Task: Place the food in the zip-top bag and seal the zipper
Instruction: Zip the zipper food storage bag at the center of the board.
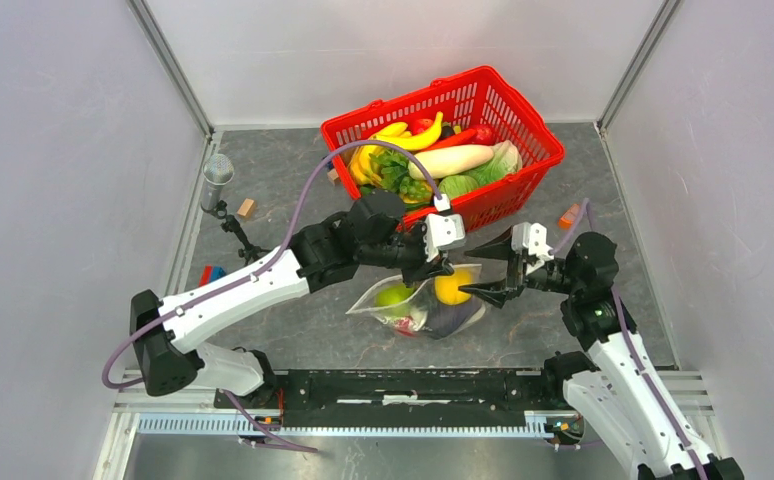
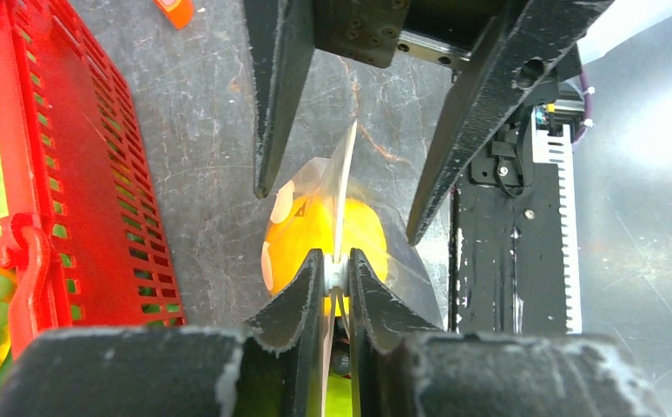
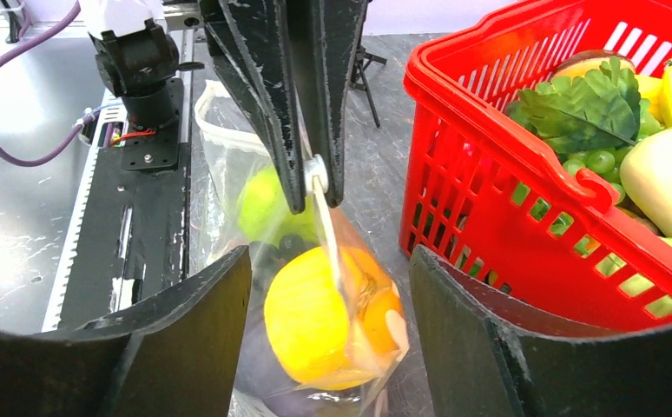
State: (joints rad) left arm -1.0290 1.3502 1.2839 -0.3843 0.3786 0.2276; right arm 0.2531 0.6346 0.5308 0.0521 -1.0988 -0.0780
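Observation:
The zip-top bag [image 1: 418,305] lies in front of the basket. It holds a green pear [image 1: 393,295], a yellow citrus [image 1: 450,288], a red piece and a dark purple piece. My left gripper [image 1: 433,262] is shut on the zipper [image 2: 343,174] and holds the bag's top edge up. In the left wrist view its jaws [image 2: 337,259] pinch the strip above the citrus [image 2: 315,234]. My right gripper [image 1: 471,272] is open, its fingers either side of the zipper's free end. The right wrist view shows it [image 3: 328,256] straddling the citrus [image 3: 315,317], with the pear [image 3: 259,204] behind.
A red plastic basket [image 1: 553,150] stands behind the bag with bananas, a white radish [image 1: 453,160] and greens. An orange wedge [image 1: 568,215] lies to the right. A wooden block [image 1: 246,208], a grey cylinder [image 1: 218,170] and a small stand are to the left.

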